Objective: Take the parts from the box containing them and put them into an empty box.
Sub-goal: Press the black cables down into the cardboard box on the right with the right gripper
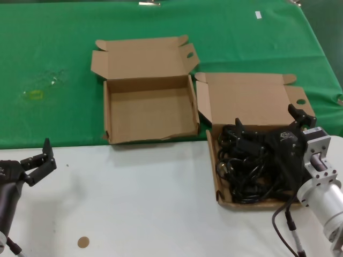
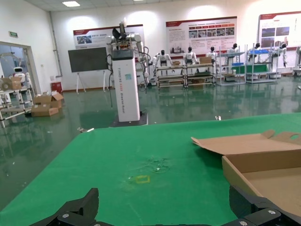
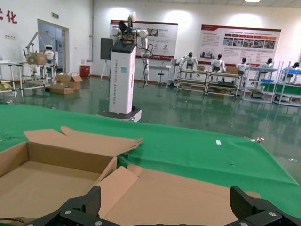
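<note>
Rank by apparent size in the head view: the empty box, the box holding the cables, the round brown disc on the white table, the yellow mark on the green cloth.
1-2. Empty box and box holding the cables: alike, unranked.
3. Yellow mark.
4. Brown disc.

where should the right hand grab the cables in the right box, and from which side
Grip a raised bundle of loops near the middle of the cables, not a plug. Come straight down from above: the box containing them has low walls, its lid stands at the back, and the tangle fills the tray. The right hand is open above it.
</note>
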You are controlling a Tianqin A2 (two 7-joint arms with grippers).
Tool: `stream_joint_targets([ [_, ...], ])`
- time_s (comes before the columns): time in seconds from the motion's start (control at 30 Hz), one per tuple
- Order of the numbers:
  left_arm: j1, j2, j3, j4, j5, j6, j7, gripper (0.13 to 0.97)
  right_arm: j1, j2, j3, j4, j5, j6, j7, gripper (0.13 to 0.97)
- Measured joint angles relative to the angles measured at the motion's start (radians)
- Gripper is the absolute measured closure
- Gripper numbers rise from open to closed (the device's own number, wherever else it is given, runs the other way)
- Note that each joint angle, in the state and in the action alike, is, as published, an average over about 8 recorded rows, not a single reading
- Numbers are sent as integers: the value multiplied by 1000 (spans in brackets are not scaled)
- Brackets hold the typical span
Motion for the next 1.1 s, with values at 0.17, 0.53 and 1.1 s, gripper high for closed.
stream_joint_targets([
  [0.17, 0, 0, 0, 0, 0, 0, 0, 132, 0, 0, 0, 0, 0, 0, 0, 129],
  [0.53, 0, 0, 0, 0, 0, 0, 0, 132, 0, 0, 0, 0, 0, 0, 0, 129],
  [1.1, 0, 0, 0, 0, 0, 0, 0, 145, 0, 0, 0, 0, 0, 0, 0, 129],
])
